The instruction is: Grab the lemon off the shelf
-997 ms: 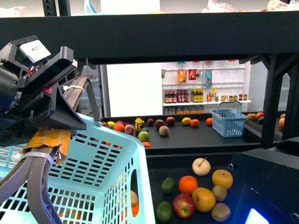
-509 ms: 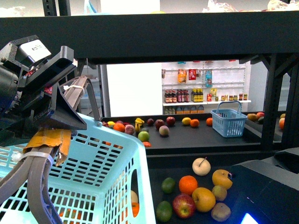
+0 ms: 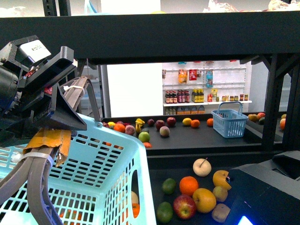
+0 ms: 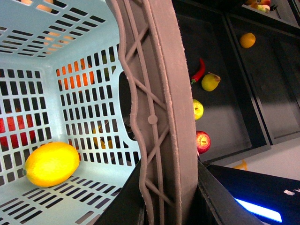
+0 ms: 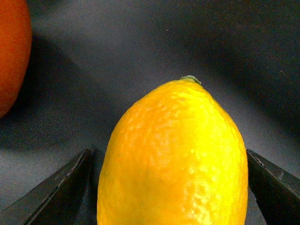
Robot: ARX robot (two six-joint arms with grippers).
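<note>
The lemon (image 5: 173,154) lies on the dark tray of the shelf (image 5: 140,42), its stem end pointing away from the wrist, with an orange (image 5: 11,56) near it on one side. The right tool (image 5: 168,187) is set astride it. Its two black fingers (image 5: 61,187) stand apart, one at each flank, with a sliver of gap showing on at least one side, so I'd say it has not pinched yet. The straddle makes sense: closing across the short width should hold the fruit better than end to end. Over on the left, the left tool (image 4: 171,201) is clamped on the handle (image 4: 154,93) of the pale blue basket (image 3: 108,159). It holds the basket up beside the tier, likely so the fruit has a short trip. A yellow fruit (image 4: 51,164) sits inside.
</note>
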